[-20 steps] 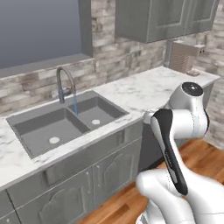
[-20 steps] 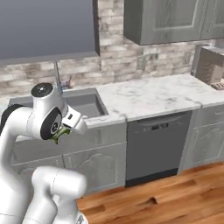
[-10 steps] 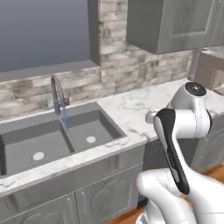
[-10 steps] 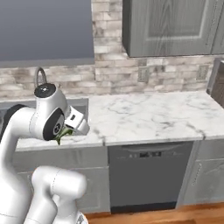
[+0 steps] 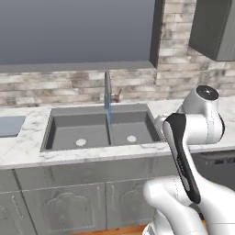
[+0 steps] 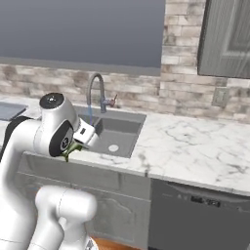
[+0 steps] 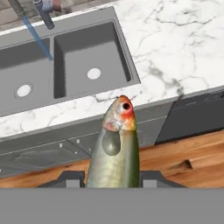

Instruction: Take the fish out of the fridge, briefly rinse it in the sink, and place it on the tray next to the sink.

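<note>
My gripper (image 7: 113, 181) is shut on the fish (image 7: 114, 148), an olive-green body with a reddish head that points away from the hand. In the right base view the gripper (image 6: 72, 147) hangs in front of the counter edge, with the fish (image 6: 70, 148) showing as a green tip under it. The sink (image 5: 103, 131) is a dark double basin ahead of the arm, and a thin blue stream runs from its faucet (image 5: 107, 89) onto the divider. The sink (image 7: 65, 57) lies beyond and left of the fish. The tray (image 5: 9, 126) rests on the counter left of the sink.
White marble counter (image 6: 195, 146) stretches right of the sink, with a dark dishwasher front (image 6: 195, 215) below it. Grey cabinet doors (image 5: 59, 206) run under the sink. A wall cabinet (image 6: 227, 39) hangs at the upper right. Wooden floor (image 7: 175, 157) lies under the hand.
The whole scene has slid right in both base views, so the base has turned left. The sink now lies ahead. The fish stays in the gripper.
</note>
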Tool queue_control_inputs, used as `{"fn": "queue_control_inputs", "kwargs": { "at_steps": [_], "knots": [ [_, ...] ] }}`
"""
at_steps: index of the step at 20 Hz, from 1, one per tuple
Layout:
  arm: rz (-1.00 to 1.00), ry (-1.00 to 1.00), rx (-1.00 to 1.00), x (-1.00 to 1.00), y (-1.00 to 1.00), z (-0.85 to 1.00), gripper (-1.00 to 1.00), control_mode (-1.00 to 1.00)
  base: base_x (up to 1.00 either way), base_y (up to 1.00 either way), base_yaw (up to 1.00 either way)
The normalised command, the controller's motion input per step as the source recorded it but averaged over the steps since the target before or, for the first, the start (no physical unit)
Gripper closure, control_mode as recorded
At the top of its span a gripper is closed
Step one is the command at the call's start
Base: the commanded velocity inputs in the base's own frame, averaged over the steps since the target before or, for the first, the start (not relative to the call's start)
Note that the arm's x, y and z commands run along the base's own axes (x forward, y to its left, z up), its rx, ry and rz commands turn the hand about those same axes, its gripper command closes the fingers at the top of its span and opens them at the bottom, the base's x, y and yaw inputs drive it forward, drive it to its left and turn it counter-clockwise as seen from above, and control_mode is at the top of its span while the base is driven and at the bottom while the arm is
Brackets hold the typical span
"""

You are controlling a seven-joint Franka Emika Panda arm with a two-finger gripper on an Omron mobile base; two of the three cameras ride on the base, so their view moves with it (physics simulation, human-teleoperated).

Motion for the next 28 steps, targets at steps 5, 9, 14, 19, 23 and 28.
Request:
{"fn": "queue_control_inputs", "kwargs": {
  "at_steps": [5,9,14,19,23,28],
  "knots": [
    [0.0,0.0,0.0,0.0,0.0,0.0,1.0,1.0,0.17,0.05,0.11],
    [0.0,0.0,0.0,0.0,0.0,0.0,1.0,1.0,0.61,0.13,0.11],
    [0.0,0.0,0.0,0.0,0.0,0.0,1.0,1.0,0.65,0.18,0.15],
    [0.13,0.12,0.06,0.28,0.0,-0.11,1.0,-1.0,0.37,0.16,0.15],
    [0.33,0.32,0.23,0.92,-0.2,-0.15,1.0,-1.0,0.0,0.0,0.0],
    [0.38,0.35,0.15,1.0,-0.01,-0.42,1.0,-1.0,0.0,0.0,0.0]
  ]
}}
